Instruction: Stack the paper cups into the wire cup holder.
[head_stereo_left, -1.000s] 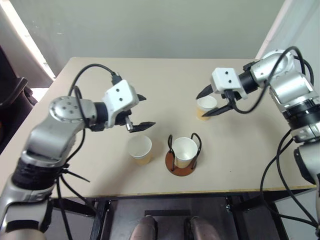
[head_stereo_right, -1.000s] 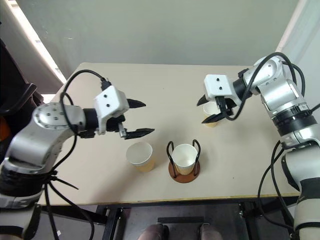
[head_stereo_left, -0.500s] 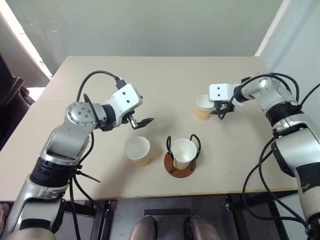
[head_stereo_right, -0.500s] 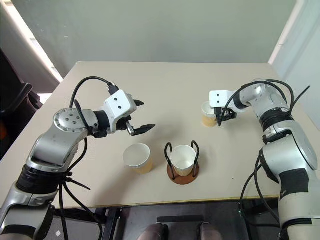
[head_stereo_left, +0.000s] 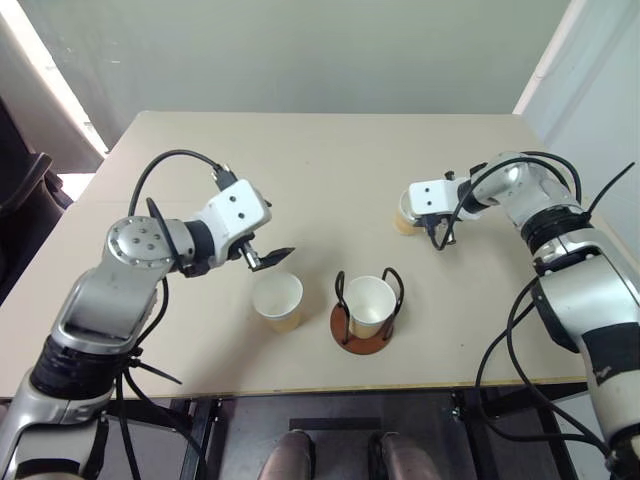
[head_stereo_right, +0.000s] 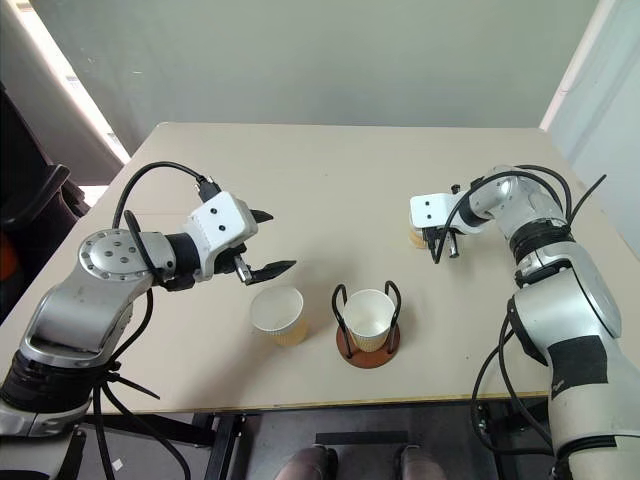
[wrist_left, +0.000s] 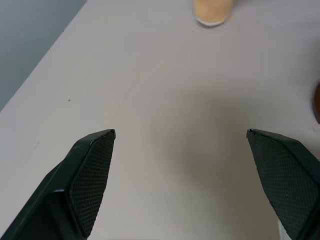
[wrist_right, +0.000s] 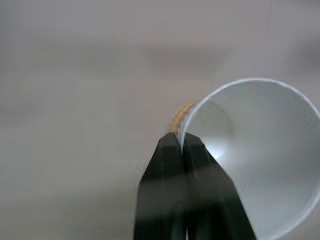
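Right gripper (wrist_right: 181, 142) pinches the far cup's (wrist_right: 250, 155) rim, fingers closed on its wall. Left gripper (head_stereo_right: 262, 242) hangs wide open above the table (head_stereo_right: 330, 170).

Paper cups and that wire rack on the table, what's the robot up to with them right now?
It is loading paper cups into the wire cup holder. One cup already stands in the holder. The right gripper is shut on the rim of the far cup, one finger inside the wall and one outside, with the cup on the table. The left gripper hangs open well above the table, beside the loose cup left of the holder, holding nothing.
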